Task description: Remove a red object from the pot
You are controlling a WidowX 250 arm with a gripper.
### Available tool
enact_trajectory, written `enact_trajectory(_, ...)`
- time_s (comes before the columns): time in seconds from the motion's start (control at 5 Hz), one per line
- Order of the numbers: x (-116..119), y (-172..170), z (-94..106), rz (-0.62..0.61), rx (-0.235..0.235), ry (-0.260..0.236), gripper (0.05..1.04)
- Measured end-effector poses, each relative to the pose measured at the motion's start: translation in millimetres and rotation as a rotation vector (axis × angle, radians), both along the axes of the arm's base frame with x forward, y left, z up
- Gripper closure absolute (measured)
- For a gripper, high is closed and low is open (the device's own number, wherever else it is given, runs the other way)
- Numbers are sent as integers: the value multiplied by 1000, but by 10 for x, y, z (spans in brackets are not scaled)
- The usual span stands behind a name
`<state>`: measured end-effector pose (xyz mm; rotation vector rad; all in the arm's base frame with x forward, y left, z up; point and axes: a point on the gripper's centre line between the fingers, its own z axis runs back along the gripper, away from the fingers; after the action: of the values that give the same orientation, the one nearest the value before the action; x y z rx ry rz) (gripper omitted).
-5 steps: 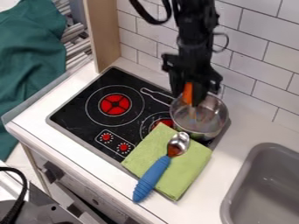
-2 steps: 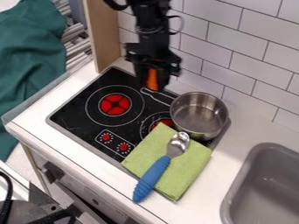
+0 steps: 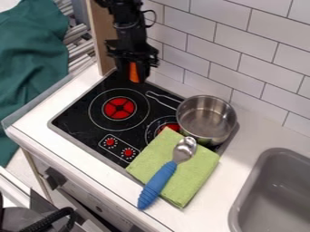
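1 hand (image 3: 134, 74) pointing down, nr stove's (image 3: 79, 115) back L corner.

"What colours are on the stove?"
"A glossy black flat stovetop (image 3: 72, 121) with white outlines, and a red round burner (image 3: 113, 108) with a dark cross."
"Lower centre?"
"A plain lime-green square cloth (image 3: 194, 174), and a metal spoon with a blue ridged handle (image 3: 158, 183)."
"Upper left?"
"Black two-fingered claw (image 3: 134, 78), bright orange oblong object (image 3: 133, 72)."

1 spoon (image 3: 160, 182) on cloth (image 3: 191, 176), pot (image 3: 207, 118) behind
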<state>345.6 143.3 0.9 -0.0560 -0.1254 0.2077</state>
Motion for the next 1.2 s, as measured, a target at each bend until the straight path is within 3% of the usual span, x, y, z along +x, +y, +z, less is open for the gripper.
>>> enact_trajectory(0.2, 8, 256, -40, 37, 21, -15, 588)
enact_trajectory(0.6, -70, 313, -331, 27, 8, 78, 588)
enact_trajectory(0.8, -76, 324, -335, 32, 14, 83, 588)
enact_trajectory(1.0, -90, 304, -358, 32, 10, 90, 518)
enact_trajectory(1.2, -125, 258, -418, 34, -9, 102, 203)
